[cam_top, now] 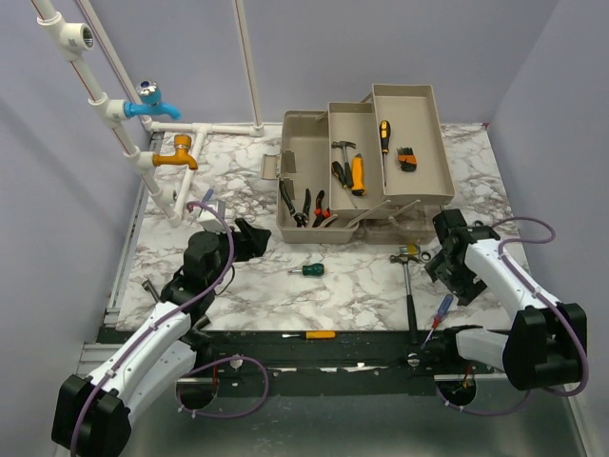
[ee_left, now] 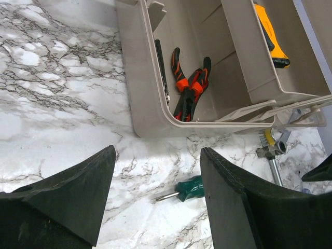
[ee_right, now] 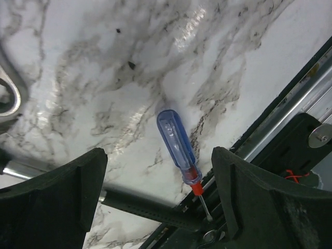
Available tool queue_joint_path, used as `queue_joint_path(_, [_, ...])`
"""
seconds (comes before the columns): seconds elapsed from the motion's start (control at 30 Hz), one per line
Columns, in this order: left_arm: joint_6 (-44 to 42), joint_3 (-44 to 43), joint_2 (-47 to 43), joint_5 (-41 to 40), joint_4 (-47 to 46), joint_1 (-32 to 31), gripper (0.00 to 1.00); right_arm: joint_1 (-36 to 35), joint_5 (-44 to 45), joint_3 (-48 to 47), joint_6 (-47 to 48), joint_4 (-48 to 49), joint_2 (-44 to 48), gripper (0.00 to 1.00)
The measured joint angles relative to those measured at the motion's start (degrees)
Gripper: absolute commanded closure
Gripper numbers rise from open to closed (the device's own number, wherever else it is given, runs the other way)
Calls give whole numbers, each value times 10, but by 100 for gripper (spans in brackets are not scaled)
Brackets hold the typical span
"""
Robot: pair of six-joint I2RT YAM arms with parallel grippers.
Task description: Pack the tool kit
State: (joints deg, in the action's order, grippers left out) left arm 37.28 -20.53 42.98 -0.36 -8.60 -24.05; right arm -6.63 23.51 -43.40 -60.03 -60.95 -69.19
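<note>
The beige toolbox (cam_top: pixel 306 152) stands open at the back, trays (cam_top: pixel 411 119) folded out with pliers, a hammer and hex keys in them. My left gripper (cam_top: pixel 253 237) is open and empty, left of the box. In the left wrist view its jaws (ee_left: pixel 155 192) frame a green screwdriver (ee_left: pixel 188 189) lying on the marble (cam_top: pixel 307 269), with red pliers (ee_left: pixel 189 87) in the box (ee_left: pixel 137 78). My right gripper (cam_top: pixel 440 268) is open and empty, above a blue screwdriver (ee_right: pixel 176 141) and a hammer's black handle (ee_right: pixel 148 206). The hammer (cam_top: pixel 407 278) lies in front of the box.
A yellow-handled screwdriver (cam_top: pixel 312 334) lies on the black front rail (cam_top: pixel 362 347). The blue screwdriver (cam_top: pixel 440 312) reaches over the table's front edge. White pipes with a blue tap (cam_top: pixel 152 103) and an orange tap (cam_top: pixel 179 152) stand at the back left.
</note>
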Motion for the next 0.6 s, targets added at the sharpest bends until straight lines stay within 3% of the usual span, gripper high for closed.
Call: queue_joint_path(0.6, [-15,4,-19,-2,2,0,32,0,-62,124,-15,133,46,17])
